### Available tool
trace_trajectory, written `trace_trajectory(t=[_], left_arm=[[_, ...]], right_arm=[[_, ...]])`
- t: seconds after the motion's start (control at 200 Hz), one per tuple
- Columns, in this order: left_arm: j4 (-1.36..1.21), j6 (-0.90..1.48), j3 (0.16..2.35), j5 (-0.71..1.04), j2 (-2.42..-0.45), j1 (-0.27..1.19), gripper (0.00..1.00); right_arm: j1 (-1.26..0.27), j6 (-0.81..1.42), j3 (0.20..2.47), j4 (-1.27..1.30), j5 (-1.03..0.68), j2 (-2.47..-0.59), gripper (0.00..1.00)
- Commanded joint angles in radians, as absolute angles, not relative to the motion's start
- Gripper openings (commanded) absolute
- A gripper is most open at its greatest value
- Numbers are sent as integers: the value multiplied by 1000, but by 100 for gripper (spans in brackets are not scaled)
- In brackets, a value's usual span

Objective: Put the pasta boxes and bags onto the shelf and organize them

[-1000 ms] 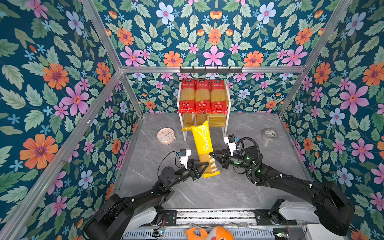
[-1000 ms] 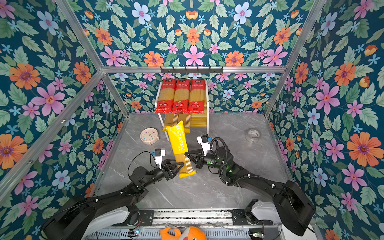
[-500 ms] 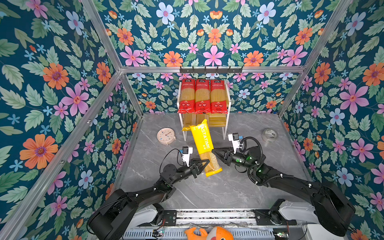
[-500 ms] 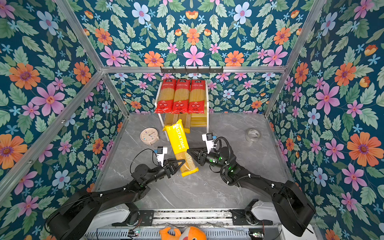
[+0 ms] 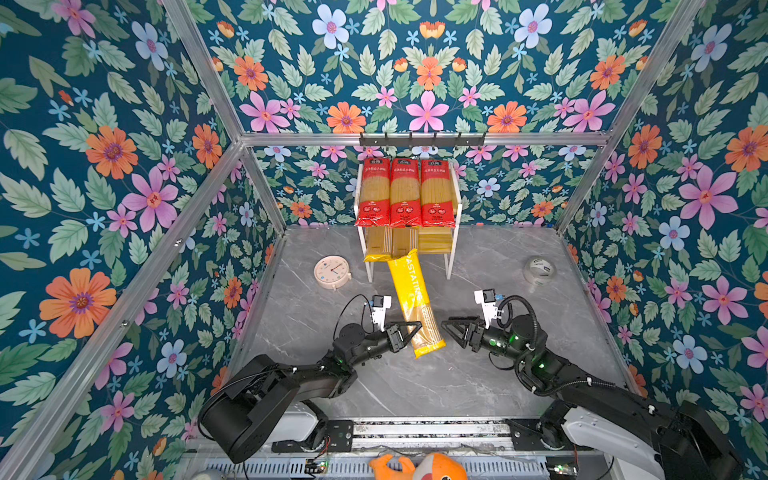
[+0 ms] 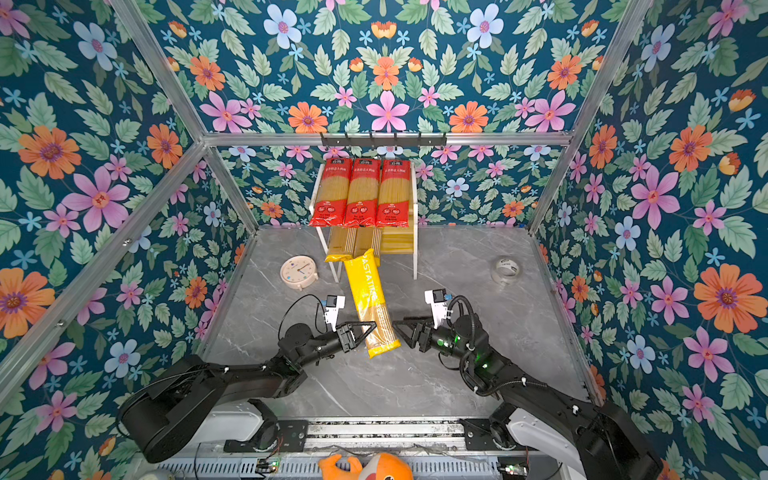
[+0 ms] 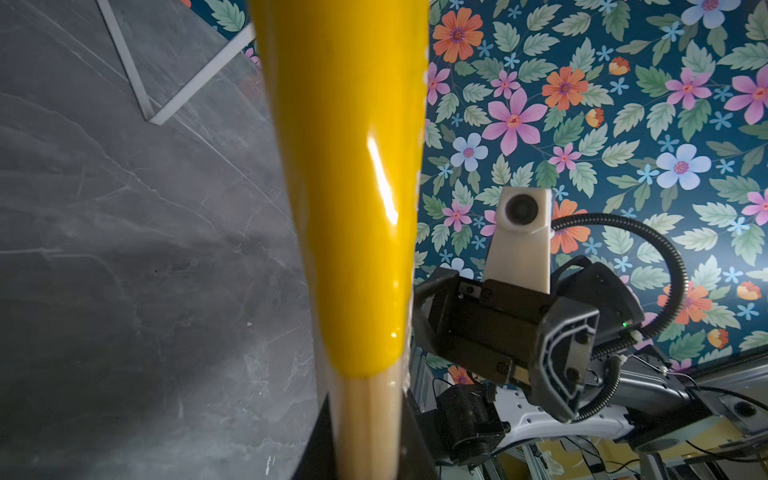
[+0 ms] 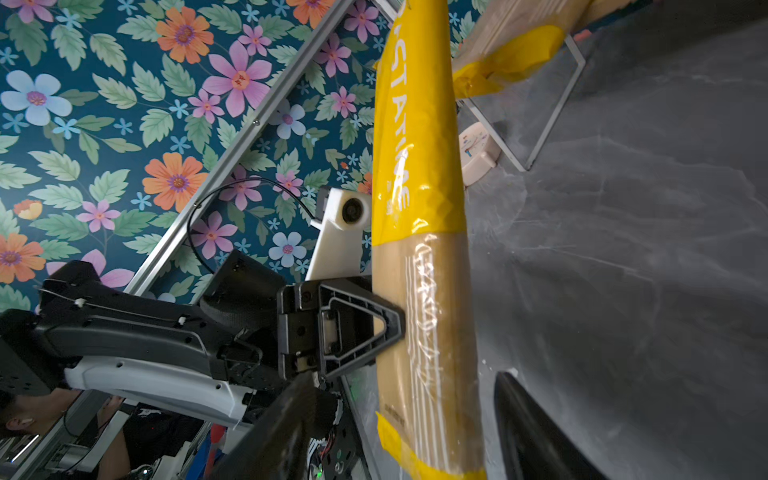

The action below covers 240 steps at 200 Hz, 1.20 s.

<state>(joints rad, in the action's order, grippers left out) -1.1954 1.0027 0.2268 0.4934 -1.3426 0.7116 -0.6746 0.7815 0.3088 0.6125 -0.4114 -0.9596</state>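
Observation:
A yellow PASTATIME pasta bag [image 5: 411, 299] [image 6: 368, 299] hangs tilted over the table, its far end at the shelf's [image 5: 449, 266] [image 6: 414, 266] lower tier. My left gripper [image 5: 417, 328] [image 6: 372, 328] [image 7: 365, 453] is shut on the bag's clear near end [image 7: 349, 166]. My right gripper [image 5: 446, 328] [image 6: 399, 326] [image 8: 407, 449] stands open just right of that end, its fingertips just short of the bag [image 8: 419, 249]. Three red-ended bags [image 5: 405, 191] [image 6: 363, 191] lie side by side on the top tier. Two yellow bags [image 5: 380, 245] [image 6: 343, 245] lie on the lower tier's left and middle.
A round pink clock [image 5: 331, 272] sits left of the shelf, and a tape roll [image 5: 539, 271] lies at the back right. A black hook rail [image 5: 422, 139] runs above the shelf. Flowered walls close three sides. An orange plush toy [image 5: 419, 467] lies below the front rail.
My left gripper has shut on the yellow bag. My right gripper has opened, let go of it and drawn slightly back to the right. The bag has shifted slightly right.

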Motion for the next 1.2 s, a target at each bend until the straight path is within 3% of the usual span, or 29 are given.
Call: trace_trajectory(t=[0.0,0.375,0.82,0.965,1.195], left_arm=[[-1376,995,268,482,-1370,710,0],[-1429,1076,365,543,-1470,710,0],[-1334,1115,438,596,-1483,706,0],[-1251,1120,471,588,-1470,666,14],[-1151,1103,488,570,-1413,604,40]], right_arm=[[-674,828,288,594,-414,-956,73],[-674,859,325,760,-523,-1106,69],[-674,909,325,1063,-437,-1228,26],[-674,936,345,1115,-359,-1258,11],[-665,954,430,1137,-275,-1316,0]])
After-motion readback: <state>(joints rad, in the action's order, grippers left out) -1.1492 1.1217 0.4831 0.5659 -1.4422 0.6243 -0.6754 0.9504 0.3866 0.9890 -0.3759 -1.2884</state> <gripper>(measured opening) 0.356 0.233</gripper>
